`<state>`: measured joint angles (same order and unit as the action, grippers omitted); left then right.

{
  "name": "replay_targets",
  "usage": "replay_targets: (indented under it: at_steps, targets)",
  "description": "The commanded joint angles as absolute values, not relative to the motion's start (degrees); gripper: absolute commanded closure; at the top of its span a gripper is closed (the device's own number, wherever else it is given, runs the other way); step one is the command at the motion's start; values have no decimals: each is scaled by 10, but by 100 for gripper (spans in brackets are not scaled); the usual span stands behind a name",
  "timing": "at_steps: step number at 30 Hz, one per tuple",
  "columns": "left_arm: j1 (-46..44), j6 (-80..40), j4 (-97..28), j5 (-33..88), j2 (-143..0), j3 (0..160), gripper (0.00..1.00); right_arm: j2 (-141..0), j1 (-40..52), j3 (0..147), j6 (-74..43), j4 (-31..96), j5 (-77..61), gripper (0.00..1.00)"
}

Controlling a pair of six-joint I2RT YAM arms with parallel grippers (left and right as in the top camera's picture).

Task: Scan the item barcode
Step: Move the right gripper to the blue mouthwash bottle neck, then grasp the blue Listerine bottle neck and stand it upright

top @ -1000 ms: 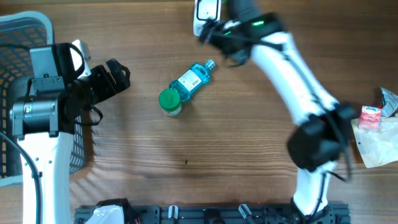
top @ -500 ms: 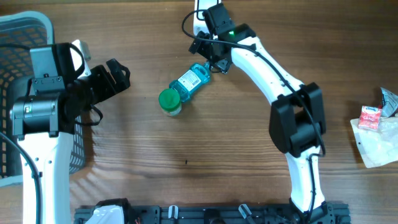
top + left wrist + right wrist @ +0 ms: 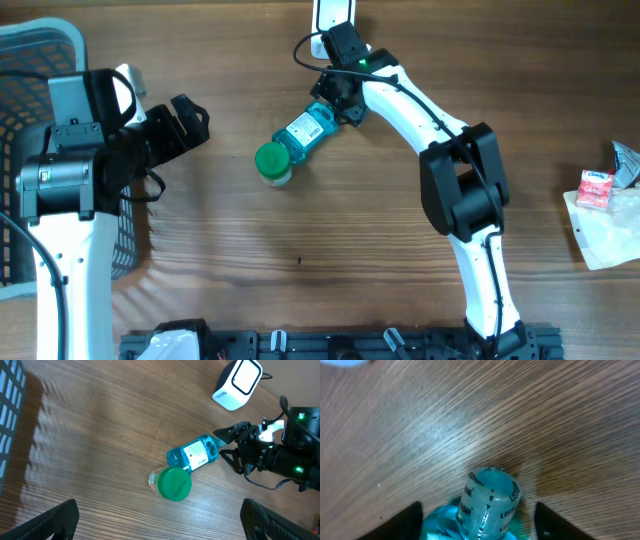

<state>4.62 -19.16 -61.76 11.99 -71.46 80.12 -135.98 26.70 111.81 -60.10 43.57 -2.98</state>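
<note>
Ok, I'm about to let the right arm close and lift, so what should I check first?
1. The right gripper straddles the cap: ok, one finger on either side.
2. The grip is made: not ok, gaps show on both sides of the cap.
3. The label on the bottle faces up: ok.
4. The green-lidded jar is apart from the bottle: cannot tell, it sits right at the base end.
5. The way to the scanner is free: ok, nothing lies between.
6. The left gripper is out of the way: ok, open and far to the side.
</note>
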Motion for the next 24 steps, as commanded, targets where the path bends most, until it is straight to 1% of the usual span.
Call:
replay_targets:
  at_steps: [1,10,16,21,24]
  targets:
    - [50,-184,-618,119,-713,809,0,-1366,267,1121,-630,435,-8,38]
    - [50,-184,-618,119,-713,810,0,-1384,267,1120,-658,429,10,38]
    - [50,-184,-618,119,-713,809,0,-1419,267,1120,-661,408,-45,39]
    - [50,-184,-618,119,-713,809,0,-1423,267,1121,-660,394,-50,45]
    - [50,-184,-618,119,-713,809,0,-1423,267,1121,-660,395,-51,52]
